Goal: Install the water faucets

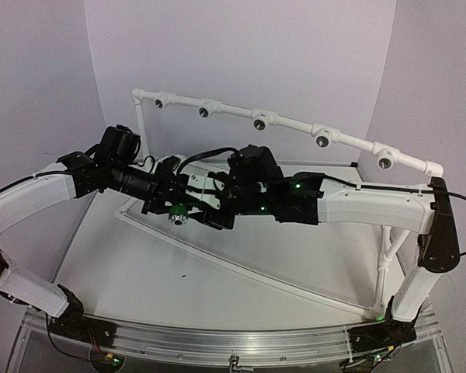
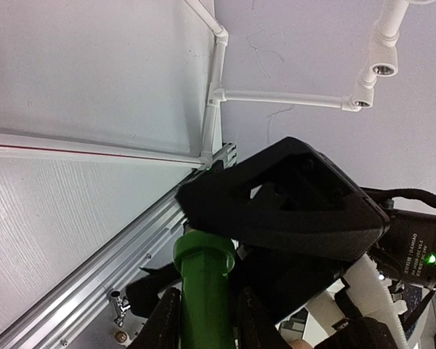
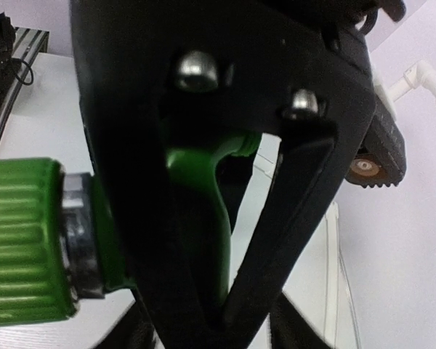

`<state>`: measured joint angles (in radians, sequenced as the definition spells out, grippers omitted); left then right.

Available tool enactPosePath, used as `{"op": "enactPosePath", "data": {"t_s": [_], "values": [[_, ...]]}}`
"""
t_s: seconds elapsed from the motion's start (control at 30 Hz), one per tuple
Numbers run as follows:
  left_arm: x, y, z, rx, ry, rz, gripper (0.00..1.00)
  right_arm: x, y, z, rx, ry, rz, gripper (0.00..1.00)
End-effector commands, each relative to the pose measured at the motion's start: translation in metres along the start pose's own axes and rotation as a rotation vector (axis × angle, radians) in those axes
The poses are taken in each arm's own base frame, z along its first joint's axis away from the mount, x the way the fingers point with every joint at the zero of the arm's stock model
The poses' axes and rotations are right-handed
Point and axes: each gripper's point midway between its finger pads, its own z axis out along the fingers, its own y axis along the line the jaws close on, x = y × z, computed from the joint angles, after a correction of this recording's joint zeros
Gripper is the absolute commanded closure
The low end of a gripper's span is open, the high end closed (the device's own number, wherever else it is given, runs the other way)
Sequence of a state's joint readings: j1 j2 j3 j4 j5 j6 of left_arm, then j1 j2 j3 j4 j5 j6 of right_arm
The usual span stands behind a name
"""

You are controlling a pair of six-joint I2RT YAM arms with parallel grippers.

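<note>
Both bent inward, left arm point(image 1: 31, 194) and right arm point(image 1: 373, 206) meet; left gripper point(image 2: 203, 323) clamps green faucet point(image 2: 203, 273), right gripper point(image 1: 217, 210) unclear.

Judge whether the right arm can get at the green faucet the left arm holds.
Probably yes. The right gripper sits right beside the faucet above mid-table, with part of the left gripper between them. Only the left gripper, its jaws clamped on the green body, crowds the approach.

- White pipe frame point(image 1: 295, 123) standing on the surface point(image 1: 217, 287), five tee sockets point(image 1: 259, 123) along its top bar.
- Aluminium rail point(image 1: 241, 346) along the surface's near edge.
- Plain wall point(image 1: 241, 47) behind.
</note>
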<state>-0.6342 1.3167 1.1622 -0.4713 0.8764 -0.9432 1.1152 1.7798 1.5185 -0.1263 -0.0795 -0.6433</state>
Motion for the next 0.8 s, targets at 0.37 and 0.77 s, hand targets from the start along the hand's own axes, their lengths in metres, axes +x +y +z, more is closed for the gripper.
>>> {"op": "enactPosePath", "data": {"t_s": [0.37,0.77], "values": [[-0.072,-0.032,-0.119,-0.036,-0.624,0.136,1.00,-0.040,-0.051,-0.105,0.143,-0.055,0.023,0.10],[-0.131,-0.057,-0.149,0.130,-0.775,0.181,1.00,-0.043,-0.132,-0.172,0.395,0.136,0.038,0.08]]}}
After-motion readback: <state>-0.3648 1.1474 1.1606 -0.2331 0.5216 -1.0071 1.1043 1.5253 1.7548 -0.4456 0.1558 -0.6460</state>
